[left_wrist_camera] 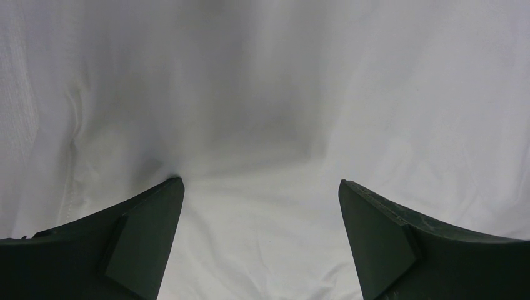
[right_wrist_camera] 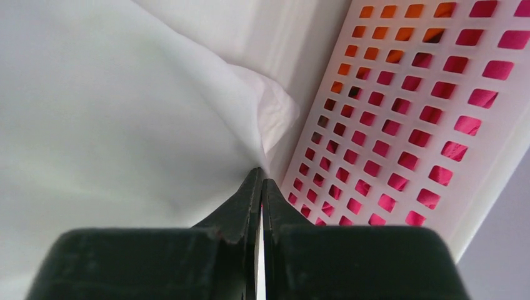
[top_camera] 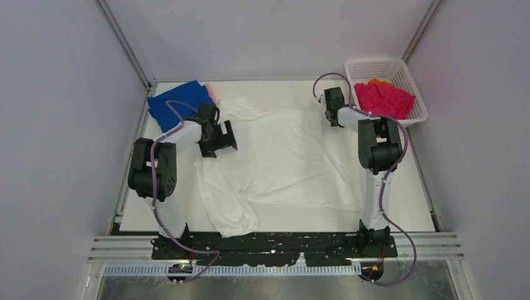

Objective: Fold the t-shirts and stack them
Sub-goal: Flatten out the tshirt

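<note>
A white t-shirt (top_camera: 281, 162) lies spread and rumpled across the middle of the table. My right gripper (top_camera: 327, 107) is at its far right corner, beside the basket, and in the right wrist view it (right_wrist_camera: 261, 176) is shut on a pinch of that white cloth (right_wrist_camera: 125, 112). My left gripper (top_camera: 220, 147) hovers open over the shirt's left edge, with only white cloth (left_wrist_camera: 262, 94) below its spread fingers (left_wrist_camera: 156, 219). A royal blue t-shirt (top_camera: 175, 103) lies folded at the back left, with a pale pink one (top_camera: 211, 92) showing beside it.
A white mesh basket (top_camera: 387, 67) stands at the back right corner, holding a magenta t-shirt (top_camera: 384, 99) and an orange one (top_camera: 380, 82). Its wall (right_wrist_camera: 500, 156) is right next to my right fingers. White enclosure walls bound the table.
</note>
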### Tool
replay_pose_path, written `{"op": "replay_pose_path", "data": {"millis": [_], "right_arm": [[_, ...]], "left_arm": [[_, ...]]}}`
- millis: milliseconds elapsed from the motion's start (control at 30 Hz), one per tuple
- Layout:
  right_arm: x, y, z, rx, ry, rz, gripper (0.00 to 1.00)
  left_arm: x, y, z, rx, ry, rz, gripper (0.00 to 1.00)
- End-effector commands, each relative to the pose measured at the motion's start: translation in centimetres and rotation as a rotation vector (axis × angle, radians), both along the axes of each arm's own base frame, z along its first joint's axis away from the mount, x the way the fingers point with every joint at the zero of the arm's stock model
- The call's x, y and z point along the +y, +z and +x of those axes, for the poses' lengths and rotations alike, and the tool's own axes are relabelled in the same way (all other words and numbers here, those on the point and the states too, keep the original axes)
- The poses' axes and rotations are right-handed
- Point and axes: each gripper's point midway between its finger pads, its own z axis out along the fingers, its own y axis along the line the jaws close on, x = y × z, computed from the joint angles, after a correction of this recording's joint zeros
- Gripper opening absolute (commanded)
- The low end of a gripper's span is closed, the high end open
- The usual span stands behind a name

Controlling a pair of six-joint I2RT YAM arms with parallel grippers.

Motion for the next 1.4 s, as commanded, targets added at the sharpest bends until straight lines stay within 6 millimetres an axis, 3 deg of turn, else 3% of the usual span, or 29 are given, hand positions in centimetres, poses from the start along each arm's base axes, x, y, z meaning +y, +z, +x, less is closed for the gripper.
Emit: {"op": "replay_pose_path", "data": {"millis": [0, 400, 533, 633, 667, 733, 800, 1000, 1133, 1233, 1367], "right_arm": [[-0.5, 2.7, 2.1, -0.091, -0.008, -0.054, 0.06], [-1.4, 5.3, 4.5, -0.170, 0.053, -0.204, 0.05], [-2.0, 5.1, 4.7, -0.157, 0.048, -0.269, 0.05], [-1.4, 5.3, 4.3, -0.152, 0.061, -0.220, 0.06], [-0.9, 4.5, 3.7, -0.105, 0.084, -0.184, 0.08], [-0.3, 5.2, 3.0, -0.086, 0.106, -0.135, 0.21], [-0.2, 5.8, 2.5, -0.091, 0.110, -0.119, 0.28], [0.2, 6.1, 1.5, -0.083, 0.136, -0.089, 0.39], [1.9, 5.7, 0.9, -0.049, 0.200, 0.010, 0.45], [3.6, 4.9, 0.5, -0.017, 0.250, 0.109, 0.49], [3.5, 3.2, 0.1, 0.056, 0.248, 0.111, 0.50]], "left_arm": [[0.7, 0.6, 0.5, -0.030, -0.003, 0.012, 1.00], [0.9, 0.2, 0.4, -0.018, -0.001, 0.014, 1.00], [1.0, 0.1, 0.5, -0.013, 0.001, 0.016, 1.00], [1.0, 0.1, 0.4, -0.010, -0.002, 0.018, 1.00], [1.0, 0.2, 0.5, -0.012, -0.002, 0.017, 1.00], [1.0, 0.3, 0.5, -0.016, -0.002, 0.014, 1.00], [0.9, 0.2, 0.5, -0.013, -0.004, 0.011, 1.00], [0.8, 0.2, 0.4, -0.014, -0.002, 0.006, 1.00], [0.8, 0.3, 0.5, -0.016, -0.003, 0.005, 1.00], [0.9, 0.3, 0.4, -0.015, -0.003, 0.012, 1.00], [1.1, 0.5, 0.4, -0.020, -0.001, 0.017, 1.00]]}}
